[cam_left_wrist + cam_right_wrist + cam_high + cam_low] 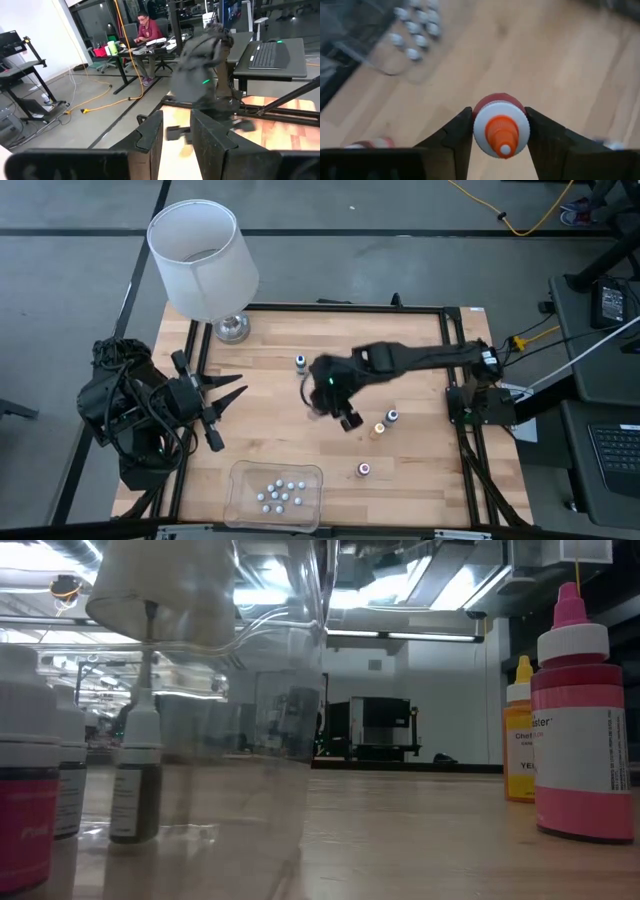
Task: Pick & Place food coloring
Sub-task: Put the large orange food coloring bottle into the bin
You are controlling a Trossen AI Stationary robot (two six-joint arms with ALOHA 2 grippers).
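- Food coloring bottles stand scattered on the wooden table (420, 470), largest thing in sight, with a dark frame round its edges.
- White lamp (203, 260) stands at the table's far left corner, its shade tilted in the high view over a metal base.
- Right arm reaches from the right side to the middle of the table; left arm waits at the left edge.
- Left gripper (232, 401) hovers over the left part of the table, fingers spread with nothing between them; the left wrist view shows the gap bare.
- Clear plastic container (238, 476) sits at the near edge, holding several bottles seen as pale caps (279, 495).
- Right gripper (500, 131) pinches one bottle, the red bottle (498, 100), by its white collar under an orange tip; both fingers touch its sides, above the wood near mid-table.
- Loose bottles on the wood: a blue-topped one (300, 362) behind the right gripper, a dark one (392, 417) and a yellow one (378, 429) close together to its right, a pink one (364, 469) nearer the front edge.
- Low view shows the pink bottle (580, 730) upright in front of the yellow bottle (519, 740).
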